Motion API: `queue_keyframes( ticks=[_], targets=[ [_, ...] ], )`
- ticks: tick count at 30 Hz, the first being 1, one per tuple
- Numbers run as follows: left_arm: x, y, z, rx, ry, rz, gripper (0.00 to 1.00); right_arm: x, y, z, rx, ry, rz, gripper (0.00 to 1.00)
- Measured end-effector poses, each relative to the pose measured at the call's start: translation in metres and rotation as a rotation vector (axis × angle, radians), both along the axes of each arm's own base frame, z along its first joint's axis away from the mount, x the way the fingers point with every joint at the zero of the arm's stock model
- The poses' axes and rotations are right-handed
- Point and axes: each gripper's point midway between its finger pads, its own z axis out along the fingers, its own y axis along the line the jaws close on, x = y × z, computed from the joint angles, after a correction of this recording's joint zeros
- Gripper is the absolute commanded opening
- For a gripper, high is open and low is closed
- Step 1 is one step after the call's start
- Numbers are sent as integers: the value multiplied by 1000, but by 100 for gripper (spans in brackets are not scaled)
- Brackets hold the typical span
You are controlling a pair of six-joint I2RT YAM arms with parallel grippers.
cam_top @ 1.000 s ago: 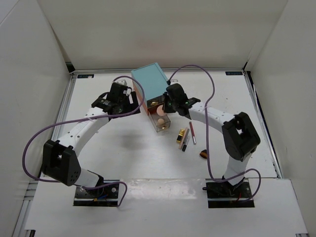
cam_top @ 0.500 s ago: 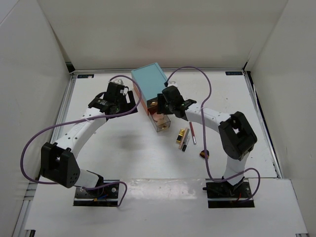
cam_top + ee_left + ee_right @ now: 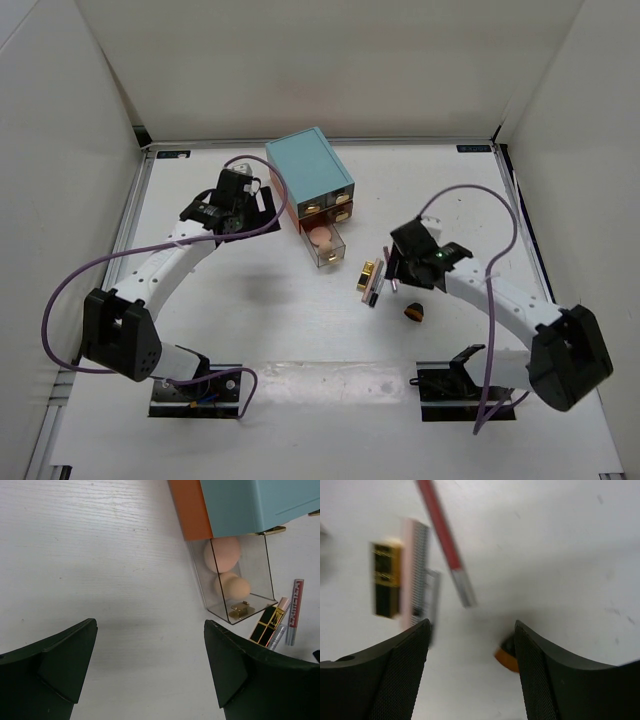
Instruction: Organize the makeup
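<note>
Peach sponges (image 3: 222, 555) sit in the clear drawer (image 3: 252, 565), which is pulled out of the teal box (image 3: 310, 170) — we count two or three in the left wrist view. The rest of the makeup lies loose on the table (image 3: 250, 300) near the drawer's front corner: gold lipstick tube (image 3: 369, 272), silver-lilac tube (image 3: 278, 635) against it, pink stick (image 3: 412, 575) and red stick (image 3: 442, 535) alongside.

Right gripper (image 3: 395, 265) is next to that cluster with its fingers apart and nothing between them. In its wrist view the sticks and lipstick lie ahead of the tips, toward the left finger's side. A small dark-and-orange item (image 3: 413, 312) shows low in the gap, close by the right finger. That frame is blurred, so we cannot tell whether it touches.

Left gripper (image 3: 235, 200) is spread wide and holds nothing — bare table under it. The drawer and sponges are ahead of it, off toward its right finger, not touching.
</note>
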Motion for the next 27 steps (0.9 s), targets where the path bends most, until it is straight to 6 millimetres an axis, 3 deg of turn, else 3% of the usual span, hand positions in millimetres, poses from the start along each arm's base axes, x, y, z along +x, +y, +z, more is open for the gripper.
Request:
queue_keyframes(
  ticks=[3, 5, 11, 13, 17, 27],
  targets=[
    [0, -1, 0, -4, 1, -4, 98, -38, -27, -19, -31, 89, -67, 67],
    [-1, -2, 0, -6, 2, -7, 98, -52, -37, -25, -33, 116, -101, 67],
    [-5, -7, -5, -11, 15, -20, 98, -74, -50, -46, -31, 175, -160, 63],
    [-7, -8, -7, -11, 22, -25, 98, -78, -54, -56, -42, 193, -171, 56],
    [-8, -9, -8, -11, 23, -28, 98, -77, -52, -66, -47, 212, -173, 55],
    [-19, -7, -12, -15, 33, -24, 98, -68, -43, -68, 14, 173, -175, 26]
  ],
)
